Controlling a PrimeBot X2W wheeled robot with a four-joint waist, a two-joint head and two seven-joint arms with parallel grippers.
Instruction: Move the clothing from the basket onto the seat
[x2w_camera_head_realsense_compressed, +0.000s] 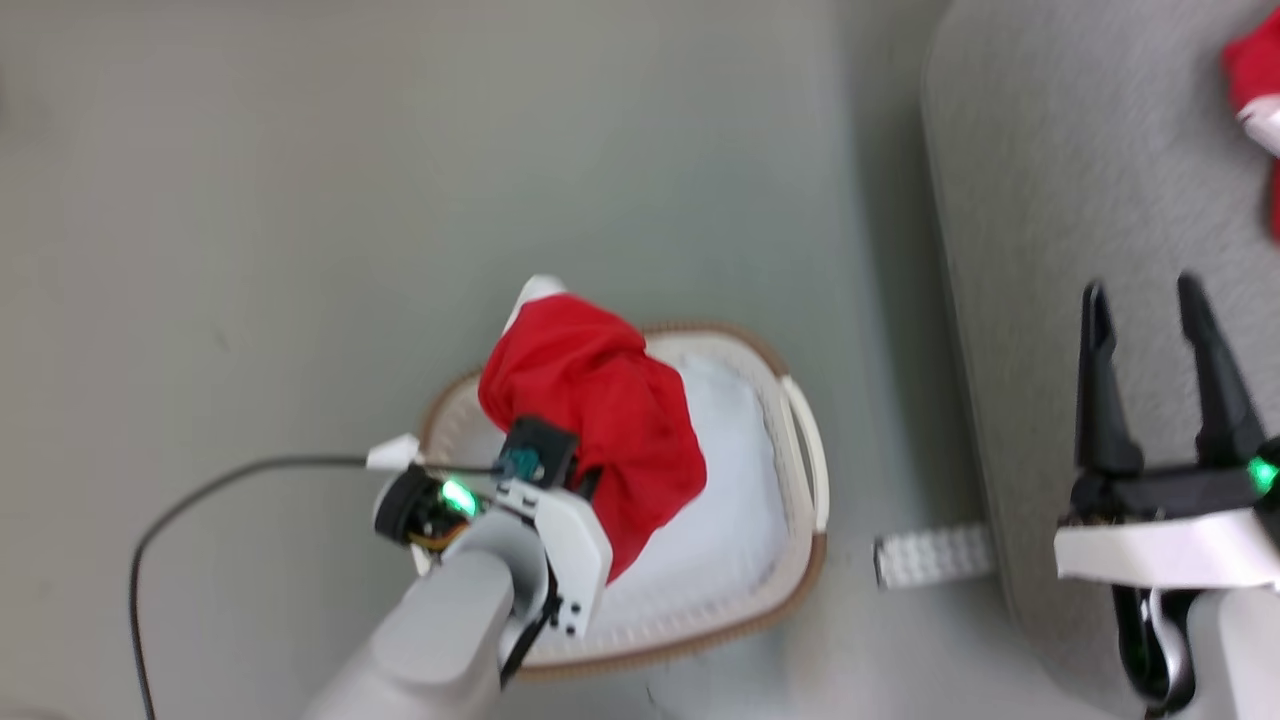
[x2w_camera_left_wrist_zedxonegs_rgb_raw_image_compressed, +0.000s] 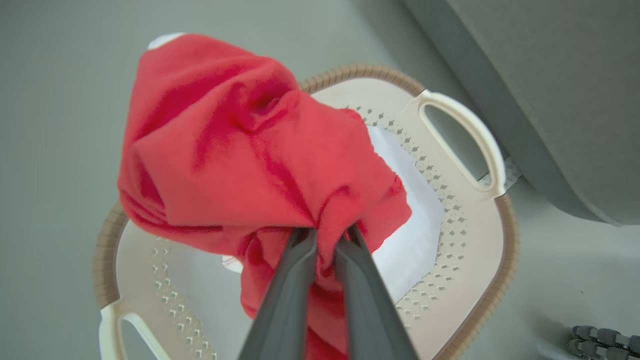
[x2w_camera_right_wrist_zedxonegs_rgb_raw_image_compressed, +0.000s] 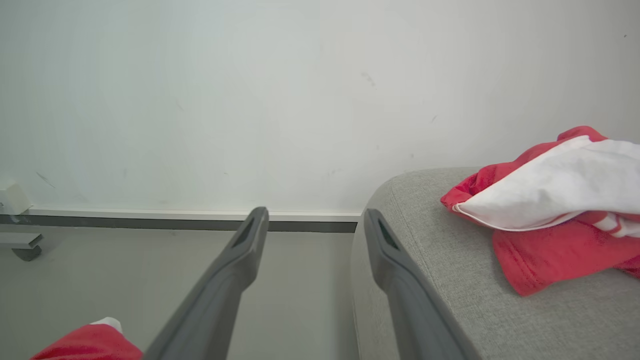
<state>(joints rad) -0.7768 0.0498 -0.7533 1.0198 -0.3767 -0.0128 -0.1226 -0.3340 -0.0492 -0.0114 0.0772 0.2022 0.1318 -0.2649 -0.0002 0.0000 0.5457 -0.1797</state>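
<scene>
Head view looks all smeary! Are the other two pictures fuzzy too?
Head view: smeared throughout, so the oval cream plastic basket and the bright red soft garment have soft edges. Left wrist view: sharper, the basket's perforations show, though the garment's folds look slightly soft. Right wrist view: sharpest, the grey woven sofa shows its weave clearly, with soft, even light and no glare.

garment (x2w_camera_head_realsense_compressed: 590, 420) over the basket (x2w_camera_head_realsense_compressed: 805, 440), pad (x2w_camera_head_realsense_compressed: 730, 490) inside it, seat (x2w_camera_head_realsense_compressed: 1050, 200) to its right, second garment (x2w_camera_right_wrist_zedxonegs_rgb_raw_image_compressed: 545, 255) on the seat

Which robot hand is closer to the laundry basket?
Left. The left gripper hangs above the basket, pinching a red garment; the right gripper is open, off to the side at the sofa.
</scene>
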